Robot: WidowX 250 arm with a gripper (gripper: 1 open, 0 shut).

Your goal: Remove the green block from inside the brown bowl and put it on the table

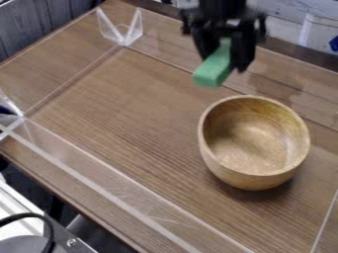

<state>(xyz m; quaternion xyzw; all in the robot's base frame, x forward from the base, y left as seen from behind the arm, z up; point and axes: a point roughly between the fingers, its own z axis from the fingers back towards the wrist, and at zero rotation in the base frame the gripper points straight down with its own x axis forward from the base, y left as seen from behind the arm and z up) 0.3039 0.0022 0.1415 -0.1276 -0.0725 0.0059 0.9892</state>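
Block (211, 70) out of the bowl (251, 141), yet to be put on the surface (126, 109)

The first half of the task looks done: the block is clear of the bowl, and in the camera view it shows above and to the left of the rim. The bowl sits upright towards the right of the surface, and its inside is bare, with smooth pale wood in plain sight. What is left is the second half, which is to bring the block down onto the wood and let it go. Nothing suggests that it has been set down; it appears to hang in the air under the arm (227, 14), tilted, with its upper end towards the right. How high it hangs cannot be told from this one angle.

As for the jaws, they are closed on the block, as far as the blurred picture allows, gripping it near its upper end while the lower part sticks out below. Their dark fingers smear into the arm, so the exact contact on each side cannot be made out. They seem to touch nothing else, and they are apart from the bowl. I judge that the task is past its midpoint, with a lowering onto open wood beside the bowl, a release and a retreat to come
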